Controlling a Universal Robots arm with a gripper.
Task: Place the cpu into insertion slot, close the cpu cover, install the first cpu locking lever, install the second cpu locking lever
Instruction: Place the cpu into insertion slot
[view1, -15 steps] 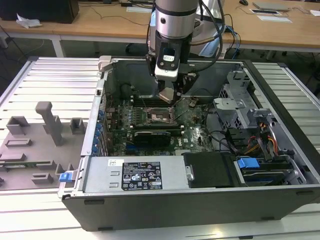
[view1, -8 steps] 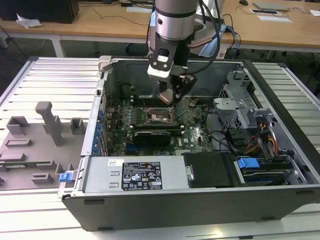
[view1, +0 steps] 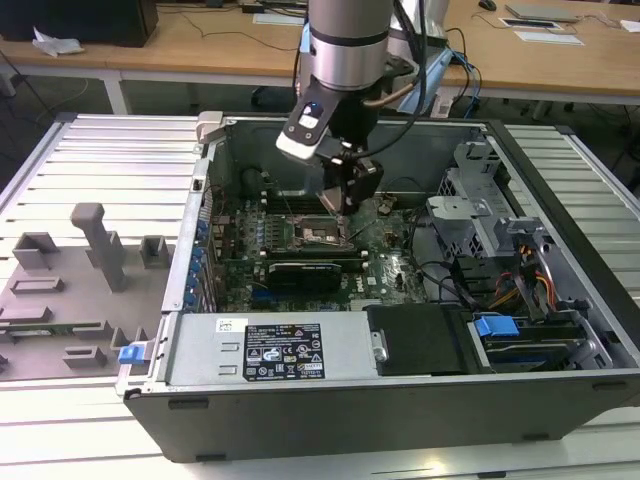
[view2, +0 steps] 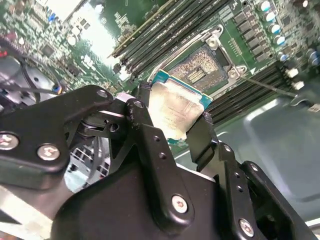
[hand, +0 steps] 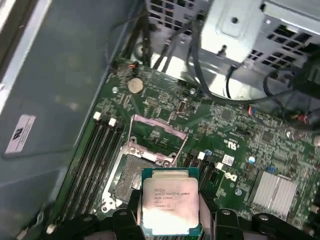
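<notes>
Inside the open computer case (view1: 420, 412), the pincer (view2: 172, 125) pinches the cpu (hand: 170, 207), seemingly just above the insertion slot (view2: 202, 67).

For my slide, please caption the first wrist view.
Gripper holds the cpu near the insertion slot, cpu cover open.

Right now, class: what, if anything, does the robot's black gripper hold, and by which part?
The black gripper holds the small flat square cpu with a pale silvery-grey metal top, clamped by two opposite side edges, its top face uncovered.
</notes>
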